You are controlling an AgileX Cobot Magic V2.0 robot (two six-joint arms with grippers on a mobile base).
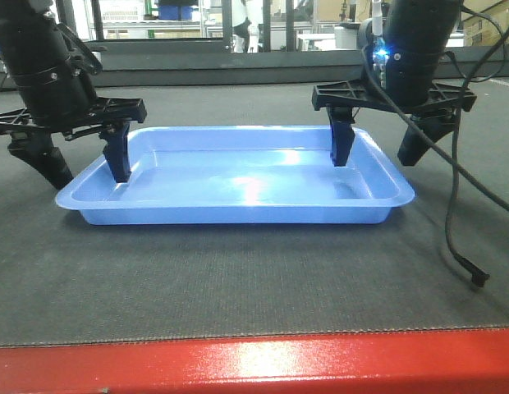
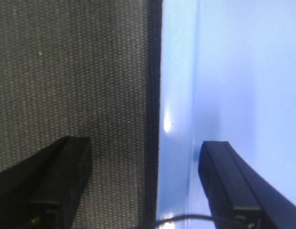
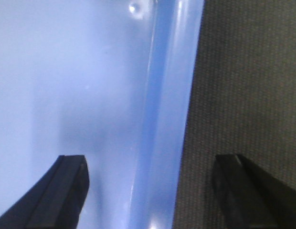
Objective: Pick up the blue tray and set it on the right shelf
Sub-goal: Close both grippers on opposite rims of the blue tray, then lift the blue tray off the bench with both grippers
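Observation:
The light-blue tray (image 1: 238, 176) lies flat on the dark mat. My left gripper (image 1: 80, 162) is open astride the tray's left rim, with one finger inside and the other outside on the mat. My right gripper (image 1: 382, 146) is open astride the right rim in the same way. The left wrist view has the tray (image 2: 243, 71) on the right, its rim running between the open left gripper (image 2: 148, 183) fingers. In the right wrist view the tray (image 3: 81, 71) fills the left, its rim between the open right gripper (image 3: 153, 191) fingers. Neither gripper touches the rim. The right shelf is out of view.
The table's dark mat (image 1: 238, 279) ends at a red front edge (image 1: 254, 365). A black cable (image 1: 464, 246) hangs from the right arm and ends on the mat right of the tray. Racks and windows stand far behind.

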